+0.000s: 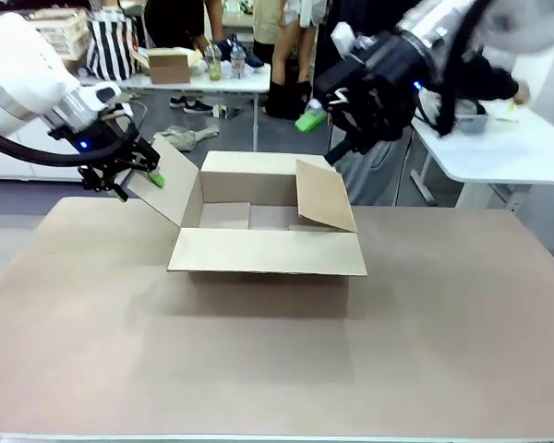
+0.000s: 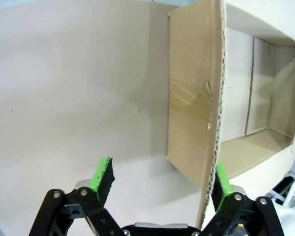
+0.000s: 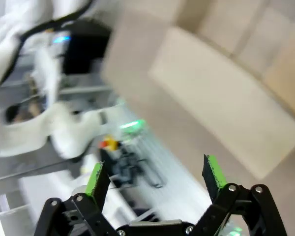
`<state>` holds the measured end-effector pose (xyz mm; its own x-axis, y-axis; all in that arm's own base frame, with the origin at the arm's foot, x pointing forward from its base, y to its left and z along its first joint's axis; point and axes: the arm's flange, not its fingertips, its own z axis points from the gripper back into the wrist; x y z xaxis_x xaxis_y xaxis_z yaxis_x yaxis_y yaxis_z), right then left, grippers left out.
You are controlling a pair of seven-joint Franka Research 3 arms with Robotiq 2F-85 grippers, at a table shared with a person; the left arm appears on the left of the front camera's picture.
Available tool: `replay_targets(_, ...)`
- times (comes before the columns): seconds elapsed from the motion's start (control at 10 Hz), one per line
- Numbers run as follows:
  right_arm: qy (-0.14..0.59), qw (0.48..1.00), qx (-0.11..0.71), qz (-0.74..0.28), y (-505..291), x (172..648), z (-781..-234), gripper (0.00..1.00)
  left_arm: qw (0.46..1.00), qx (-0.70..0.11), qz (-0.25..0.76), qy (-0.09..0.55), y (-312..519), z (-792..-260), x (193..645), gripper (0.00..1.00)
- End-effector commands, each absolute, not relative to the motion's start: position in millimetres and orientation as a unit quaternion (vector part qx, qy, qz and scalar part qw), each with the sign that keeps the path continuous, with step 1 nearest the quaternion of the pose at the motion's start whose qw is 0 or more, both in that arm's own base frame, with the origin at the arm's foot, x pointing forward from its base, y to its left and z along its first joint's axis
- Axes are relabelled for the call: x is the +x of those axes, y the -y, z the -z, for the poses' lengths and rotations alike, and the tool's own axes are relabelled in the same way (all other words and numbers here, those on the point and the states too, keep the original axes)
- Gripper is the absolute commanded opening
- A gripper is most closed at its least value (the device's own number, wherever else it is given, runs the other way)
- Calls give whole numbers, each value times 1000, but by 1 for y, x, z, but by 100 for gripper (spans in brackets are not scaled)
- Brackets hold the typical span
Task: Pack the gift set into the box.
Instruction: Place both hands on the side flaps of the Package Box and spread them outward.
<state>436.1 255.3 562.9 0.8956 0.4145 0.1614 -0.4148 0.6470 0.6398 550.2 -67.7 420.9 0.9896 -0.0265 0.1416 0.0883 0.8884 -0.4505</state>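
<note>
the front view has the box (image 1: pixel 268 251) open on the mid-surface (image 1: pixel 443 351); the left wrist view adds the left end effector (image 2: pixel 162 168), fingers apart astride its side flap's edge. the right end effector (image 3: pixel 156 167), raised beyond, gapes too.

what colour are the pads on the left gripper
Bright green pads, clearest in the left wrist view.

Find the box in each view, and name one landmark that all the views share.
Front: the box sits mid-table, flaps open.
Left wrist: the box is at right, one flap edge between the left gripper's fingers.
Right wrist: the box is upper right, blurred.
Shared landmark: the tan table.
</note>
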Motion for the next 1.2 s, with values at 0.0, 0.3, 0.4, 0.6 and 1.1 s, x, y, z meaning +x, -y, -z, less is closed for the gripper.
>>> replay_targets(0.0, 25, 964, 189, -183, -278, 457, -550, 100, 971, -229, 24, 66, 69, -423, 550, 100)
replay_targets(0.3, 109, 970, 164, -144, -258, 454, -540, 100, 971, -229, 24, 66, 69, -423, 550, 100)
replay_targets(0.4, 80, 961, 170, -204, -279, 461, -545, 100, 971, -229, 24, 66, 69, -423, 550, 100)
replay_targets(0.6, 80, 961, 170, -204, -279, 461, -545, 100, 971, -229, 24, 66, 69, -423, 550, 100)
replay_targets(1.1, 91, 994, -40, 47, -362, 530, -495, 100, 971, -229, 24, 66, 69, -423, 550, 100)
